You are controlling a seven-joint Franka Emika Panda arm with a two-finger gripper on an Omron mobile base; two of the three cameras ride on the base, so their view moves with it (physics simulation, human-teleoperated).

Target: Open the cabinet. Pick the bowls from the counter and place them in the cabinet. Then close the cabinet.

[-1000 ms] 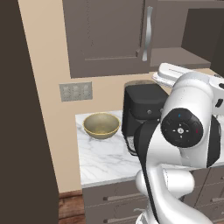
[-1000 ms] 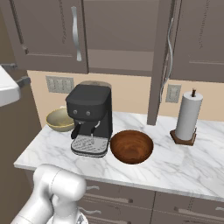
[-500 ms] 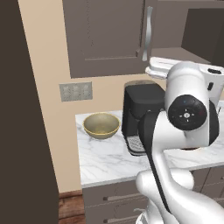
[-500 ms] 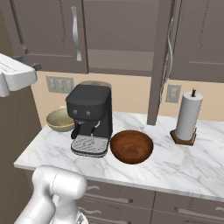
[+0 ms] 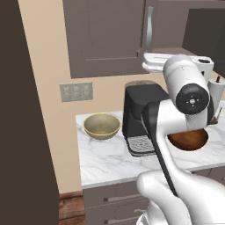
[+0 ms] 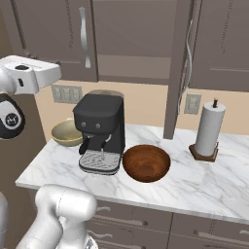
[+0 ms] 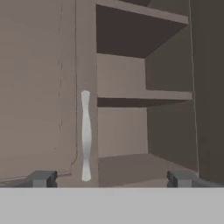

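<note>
Two round deep bowls [image 6: 146, 163] on veined marble counter [image 6: 204, 187].

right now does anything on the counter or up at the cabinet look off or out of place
Nothing spilled, tipped or damaged. The cabinet stands half open: its right door is swung out edge-on, its left door shut. Both bowls, olive-yellow and brown, sit upright on the counter.

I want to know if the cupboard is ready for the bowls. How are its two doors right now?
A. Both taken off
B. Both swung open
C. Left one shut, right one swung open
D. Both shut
C: in the right base view the cabinet's left door lies flat and shut, while the right door stands edge-on, baring the shelf inside.
</note>
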